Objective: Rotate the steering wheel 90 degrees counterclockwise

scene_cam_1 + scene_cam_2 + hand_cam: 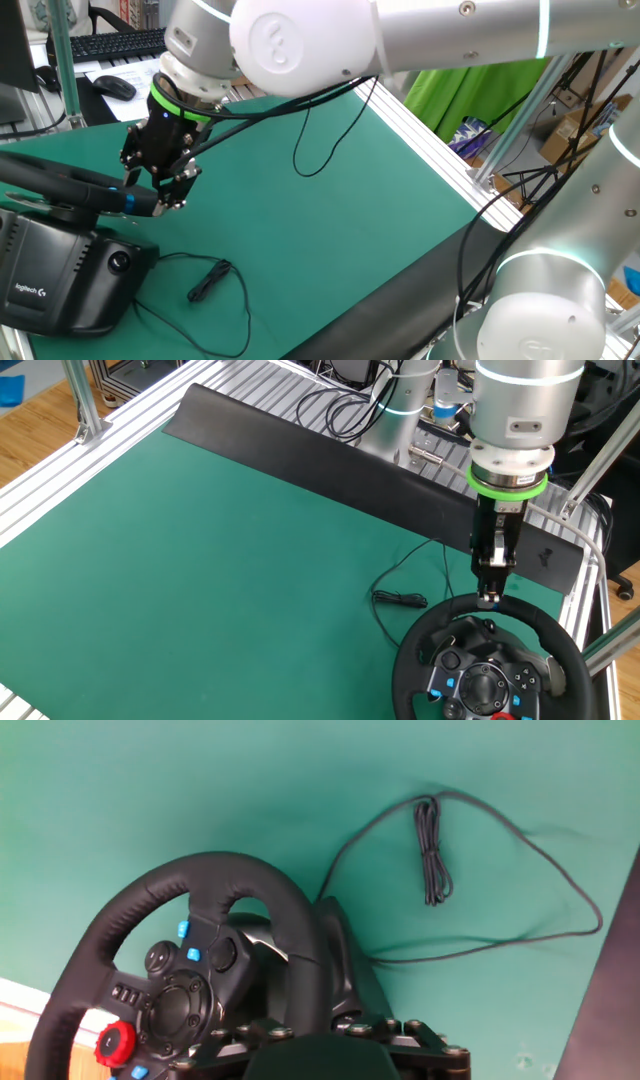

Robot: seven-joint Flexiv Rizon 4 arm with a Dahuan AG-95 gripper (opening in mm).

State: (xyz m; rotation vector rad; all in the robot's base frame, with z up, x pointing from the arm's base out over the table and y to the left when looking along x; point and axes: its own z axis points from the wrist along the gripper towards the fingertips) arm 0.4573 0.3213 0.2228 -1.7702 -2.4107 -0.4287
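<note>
Green mat covered the surface (200, 560), aluminium framing round its edges, a black strip along one side. In the room behind sat a keyboard (115, 43) and mouse (113, 87); green cloth and boxes stood off to the right.

The steering wheel (487, 660) sat at a corner of the surface: black padded rim, blue buttons and a red dial on its hub, boxy black Logitech base (60, 275) under it. A bundled black cable (432, 850) lay on the mat beside it.

The wheel's face tilted up and away from the base; the rim was round, no long axis to tell.

The gripper (489, 588) hung at the rim's far edge, fingers (172, 190) at the rim. Whether they clamped it couldn't be told.
</note>
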